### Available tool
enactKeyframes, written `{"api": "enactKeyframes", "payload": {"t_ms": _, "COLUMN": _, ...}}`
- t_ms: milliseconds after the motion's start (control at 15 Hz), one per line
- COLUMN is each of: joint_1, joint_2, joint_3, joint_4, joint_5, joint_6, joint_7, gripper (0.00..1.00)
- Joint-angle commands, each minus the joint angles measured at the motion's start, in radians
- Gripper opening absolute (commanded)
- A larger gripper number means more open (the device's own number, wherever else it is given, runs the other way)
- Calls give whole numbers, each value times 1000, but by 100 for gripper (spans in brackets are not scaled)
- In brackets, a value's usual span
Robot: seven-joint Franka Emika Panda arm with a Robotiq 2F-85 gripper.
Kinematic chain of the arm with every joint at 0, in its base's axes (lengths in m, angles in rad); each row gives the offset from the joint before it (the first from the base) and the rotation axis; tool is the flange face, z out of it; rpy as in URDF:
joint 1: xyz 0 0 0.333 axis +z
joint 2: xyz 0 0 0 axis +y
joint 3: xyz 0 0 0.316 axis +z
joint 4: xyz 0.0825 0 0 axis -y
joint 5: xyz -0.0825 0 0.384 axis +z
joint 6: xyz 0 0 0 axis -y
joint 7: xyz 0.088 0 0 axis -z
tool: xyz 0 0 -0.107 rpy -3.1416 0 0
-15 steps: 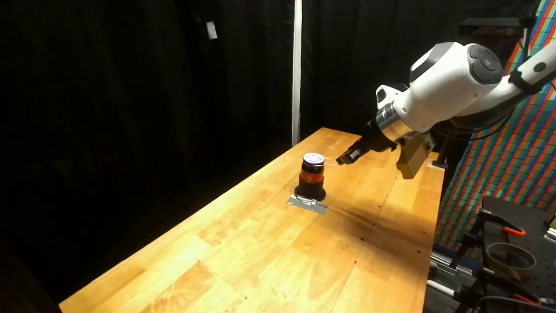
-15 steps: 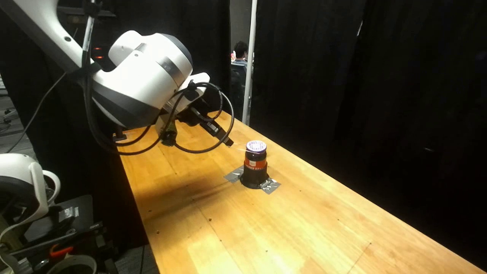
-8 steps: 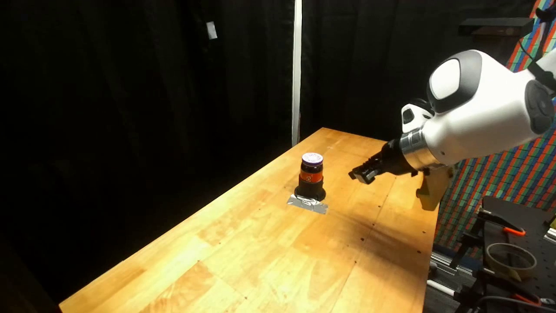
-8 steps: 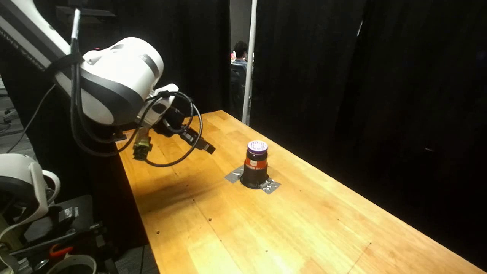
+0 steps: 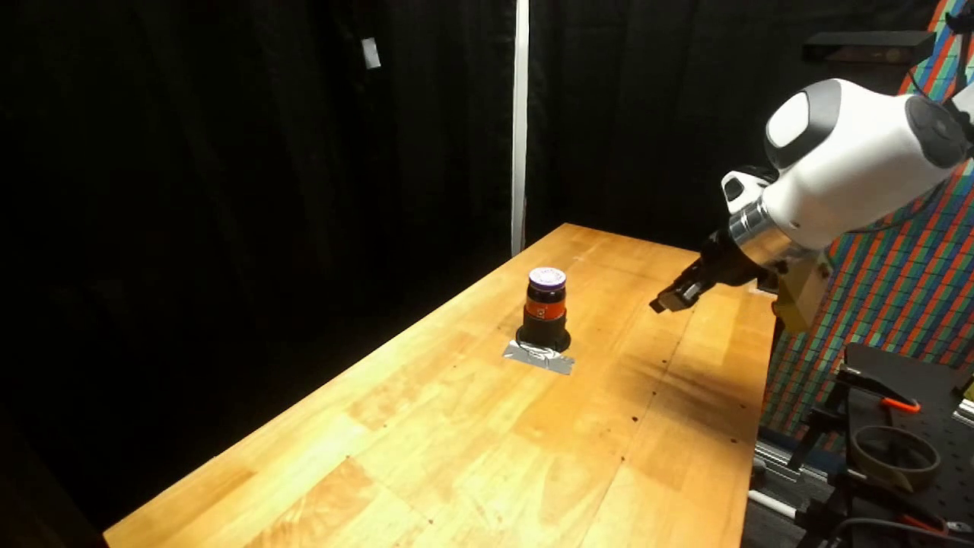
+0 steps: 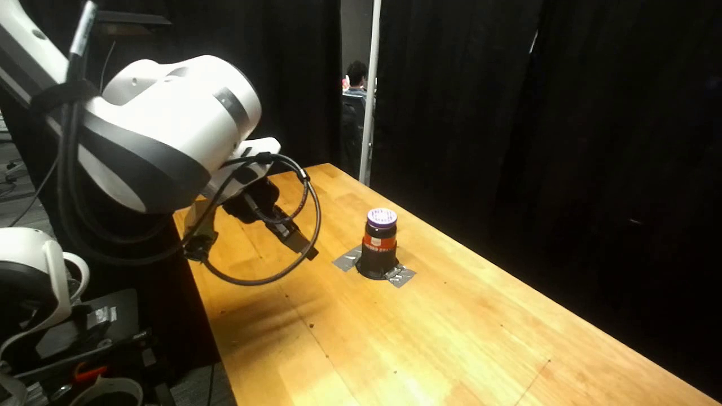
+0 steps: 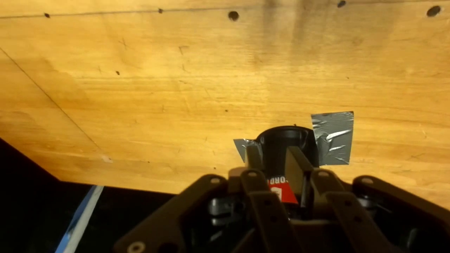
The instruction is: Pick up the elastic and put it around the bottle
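The small bottle (image 5: pixel 545 310) stands upright in a black holder on the table, with an orange-red label and a purple-rimmed white cap top. It shows in both exterior views (image 6: pixel 379 243). In the wrist view its red label (image 7: pixel 284 192) shows between the fingers, beyond them. My gripper (image 5: pixel 670 302) hangs in the air above the table, apart from the bottle; it also shows in an exterior view (image 6: pixel 311 254). In the wrist view the fingertips (image 7: pixel 272 154) stand apart with a gap and the black holder and red label visible between them, beyond the fingertips. The elastic cannot be made out in any view now.
The black holder (image 6: pixel 377 266) is fixed to the wooden table (image 5: pixel 487 457) with grey tape (image 7: pixel 334 137). A cable loop (image 6: pixel 316 225) hangs by the wrist. Dark curtains and a pale pole (image 5: pixel 520 122) stand behind the table. A tape roll (image 5: pixel 898 453) lies on a side bench.
One second ago a thin strand stretched between my gripper and the bottle's neck; it no longer shows. My gripper has backed away from the bottle towards the robot's base. The bottle stays in place.
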Motion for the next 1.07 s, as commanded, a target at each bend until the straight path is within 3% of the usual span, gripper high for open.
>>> {"api": "enactKeyframes", "payload": {"t_ms": 0, "joint_1": -158, "joint_2": 86, "joint_3": -37, "joint_4": -26, "joint_5": 78, "joint_6": 275, "joint_7": -235, "gripper": 60}}
{"api": "enactKeyframes", "payload": {"t_ms": 133, "joint_1": -242, "joint_2": 190, "joint_3": 0, "joint_4": 6, "joint_5": -85, "joint_6": 428, "joint_7": -82, "gripper": 74}}
{"api": "enactKeyframes", "payload": {"t_ms": 333, "joint_1": -228, "joint_2": 304, "joint_3": -46, "joint_4": 103, "joint_5": -292, "joint_6": 642, "joint_7": 117, "gripper": 98}}
{"api": "enactKeyframes", "payload": {"t_ms": 533, "joint_1": -173, "joint_2": 376, "joint_3": -115, "joint_4": 232, "joint_5": -421, "joint_6": 855, "joint_7": 266, "gripper": 100}}
{"api": "enactKeyframes", "payload": {"t_ms": 800, "joint_1": -134, "joint_2": 447, "joint_3": -197, "joint_4": 438, "joint_5": -486, "joint_6": 1125, "joint_7": 388, "gripper": 100}}
{"api": "enactKeyframes", "payload": {"t_ms": 867, "joint_1": -133, "joint_2": 428, "joint_3": -196, "joint_4": 484, "joint_5": -520, "joint_6": 1154, "joint_7": 451, "gripper": 100}}
{"api": "enactKeyframes", "payload": {"t_ms": 933, "joint_1": -140, "joint_2": 403, "joint_3": -173, "joint_4": 386, "joint_5": -459, "joint_6": 1063, "joint_7": 350, "gripper": 100}}
{"api": "enactKeyframes", "payload": {"t_ms": 1000, "joint_1": -131, "joint_2": 408, "joint_3": -179, "joint_4": 415, "joint_5": -465, "joint_6": 1056, "joint_7": 369, "gripper": 100}}
